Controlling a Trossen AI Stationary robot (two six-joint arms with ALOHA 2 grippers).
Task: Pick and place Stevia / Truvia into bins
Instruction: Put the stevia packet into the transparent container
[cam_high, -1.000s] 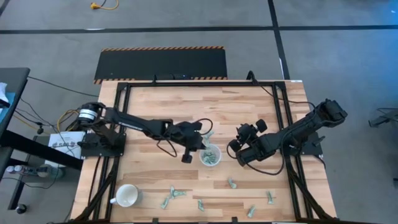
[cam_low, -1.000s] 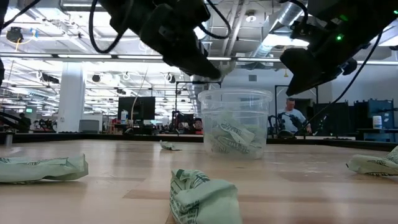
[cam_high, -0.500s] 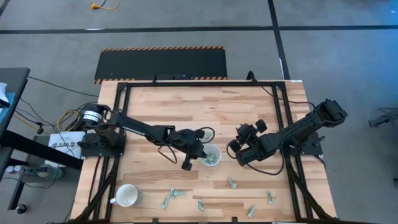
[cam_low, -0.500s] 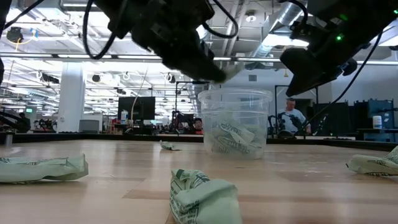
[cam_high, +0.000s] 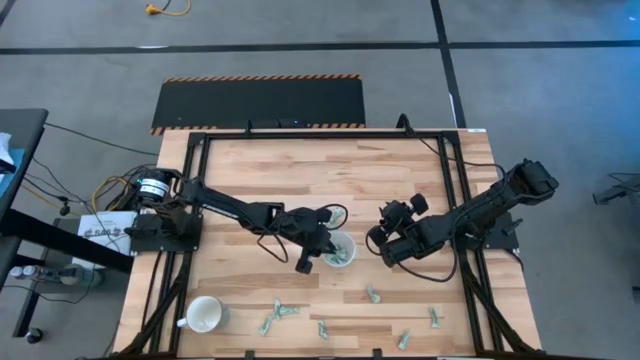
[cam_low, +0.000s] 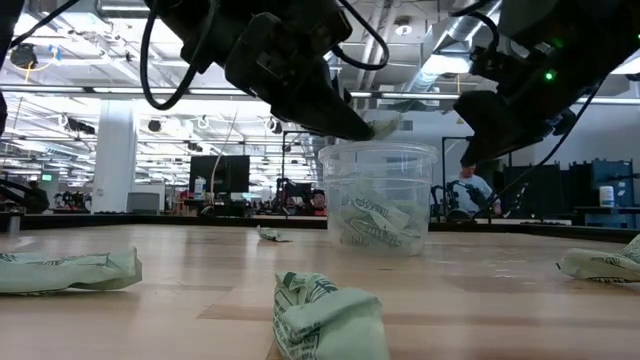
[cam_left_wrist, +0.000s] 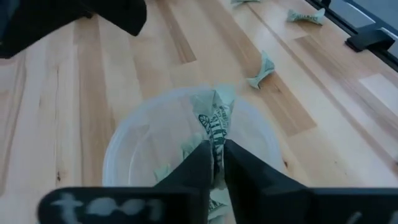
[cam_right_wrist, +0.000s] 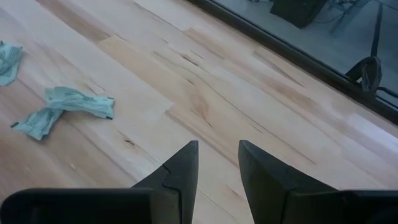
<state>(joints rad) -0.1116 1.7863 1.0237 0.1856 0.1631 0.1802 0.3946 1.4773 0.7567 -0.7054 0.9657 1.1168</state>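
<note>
One sachet (cam_left_wrist: 214, 121) of the pale green and white sweetener is pinched between the fingers of the left gripper (cam_left_wrist: 213, 163), which hangs directly over the mouth of the clear cup (cam_low: 378, 200) standing near the middle of the table (cam_high: 250, 170); the left wrist view shows the two dark fingers pressed together on the paper with the cup's round rim straight beneath. Several sachets already lie in the cup, so the step in hand looks like the release of another one, partway through the job. More sachets sit scattered on the wood along the near edge, among them one (cam_high: 374, 294) just below the cup and one (cam_high: 434, 317) further right, with a white mug (cam_high: 205, 315) at the near left corner. The right gripper (cam_right_wrist: 217, 163) waits just right of the cup, above bare table, its fingers parted and holding nothing. The next move probably calls for the left fingers to part while they are centred over the opening, so the light paper drops inside rather than catching on the rim, then a lift clear of the thin wall.
</note>
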